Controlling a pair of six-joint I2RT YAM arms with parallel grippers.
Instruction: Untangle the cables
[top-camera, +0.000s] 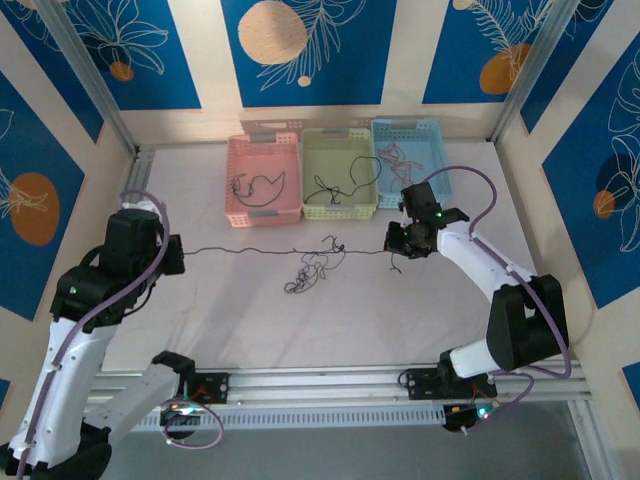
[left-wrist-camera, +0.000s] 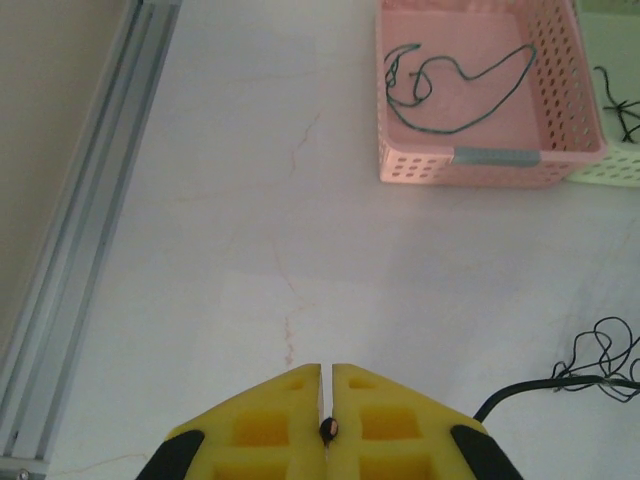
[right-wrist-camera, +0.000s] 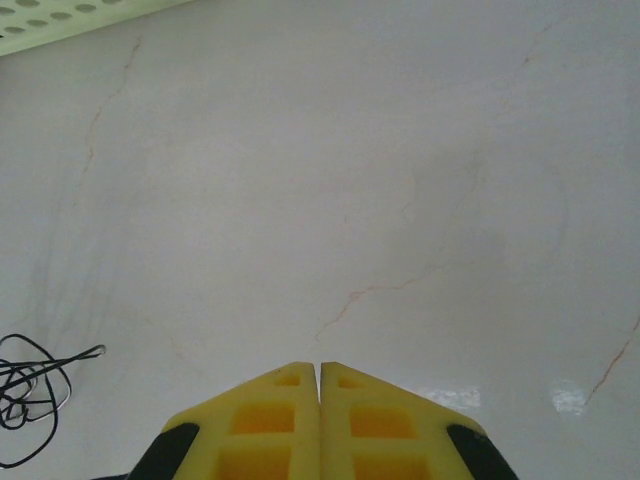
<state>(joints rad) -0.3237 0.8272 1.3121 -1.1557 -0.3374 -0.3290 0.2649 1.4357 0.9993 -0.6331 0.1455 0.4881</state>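
A single black strand (top-camera: 250, 250) ran in a straight, tight line across the middle of the table (top-camera: 240, 320), from the left gripper (top-camera: 180, 252) to the right gripper (top-camera: 393, 243). Partway along it, slightly right of centre, hung a loose clump of cables (top-camera: 312, 272) – thin black loops spilling toward the near side.

In the left wrist view the left gripper's yellow fingers (left-wrist-camera: 290, 420) were pressed together with a dark bit of the strand pinched in the seam. The clump lay off to the right.

The right gripper's fingers (right-wrist-camera: 270, 420) were also closed with no gap. The top view showed the strand ending at them, so they were clamped on it, with a short tail curling just below.

Along the far edge stood three baskets side by side – pink (top-camera: 262, 212), green (top-camera: 340, 208) and blue (top-camera: 440, 135). The pink one held a dark cable (top-camera: 258, 188), the green one a black cable (top-camera: 345, 180) and the blue one a reddish cable (top-camera: 400, 158)
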